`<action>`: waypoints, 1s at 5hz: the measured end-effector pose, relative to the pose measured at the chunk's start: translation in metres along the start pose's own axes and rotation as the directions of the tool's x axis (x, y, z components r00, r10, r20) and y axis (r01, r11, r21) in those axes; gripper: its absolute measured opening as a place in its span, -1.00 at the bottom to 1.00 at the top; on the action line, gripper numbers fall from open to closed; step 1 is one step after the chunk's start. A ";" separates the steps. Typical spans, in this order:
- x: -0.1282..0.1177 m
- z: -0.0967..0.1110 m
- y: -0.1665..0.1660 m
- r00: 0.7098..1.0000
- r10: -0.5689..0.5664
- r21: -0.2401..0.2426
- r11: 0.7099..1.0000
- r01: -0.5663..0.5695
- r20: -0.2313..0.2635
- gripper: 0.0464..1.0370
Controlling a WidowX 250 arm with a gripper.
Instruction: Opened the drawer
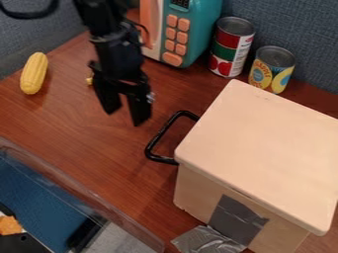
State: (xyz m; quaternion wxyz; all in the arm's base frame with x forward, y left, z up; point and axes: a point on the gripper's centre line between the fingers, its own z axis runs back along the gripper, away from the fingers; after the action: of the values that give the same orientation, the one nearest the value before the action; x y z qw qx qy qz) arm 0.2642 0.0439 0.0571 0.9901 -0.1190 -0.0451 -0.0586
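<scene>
nearest the camera, at the lower right, sits the pale drawer box (264, 143) on the brown table (92, 128), its flat lid uppermost. its black handle (161, 132) sticks out from the left side, toward the middle of the table; how far the drawer itself stands out, i cannot tell. grey tape (237, 220) is stuck on the box's near side, with a crumpled silvery piece (208, 241) at its foot. up and left of the handle, apart from it, the gripper (125, 109) hangs fingers down, released, the two fingers spread with nothing between them. beyond the box stand a red and green can (231, 47) and a shorter yellow can (271, 69), side by side, with a teal toy microwave (201, 27) to their left. a yellow corn cob (33, 73) lies at the far left.
</scene>
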 end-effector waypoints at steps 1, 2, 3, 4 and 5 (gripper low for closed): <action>0.009 -0.009 -0.011 1.000 -0.002 0.015 1.000 0.002 0.006 0.93; 0.012 -0.023 -0.016 1.000 0.000 0.024 1.000 -0.001 0.003 0.93; 0.013 -0.031 -0.019 1.000 0.003 0.029 1.000 -0.003 0.000 0.93; 0.012 -0.036 -0.019 1.000 0.022 0.027 0.999 -0.022 -0.001 0.86; 0.010 -0.040 -0.019 0.999 0.043 0.023 0.999 -0.043 0.001 0.30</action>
State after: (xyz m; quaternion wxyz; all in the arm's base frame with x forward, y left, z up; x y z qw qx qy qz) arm 0.2746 0.0145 0.0238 0.9924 -0.1087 -0.0437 -0.0368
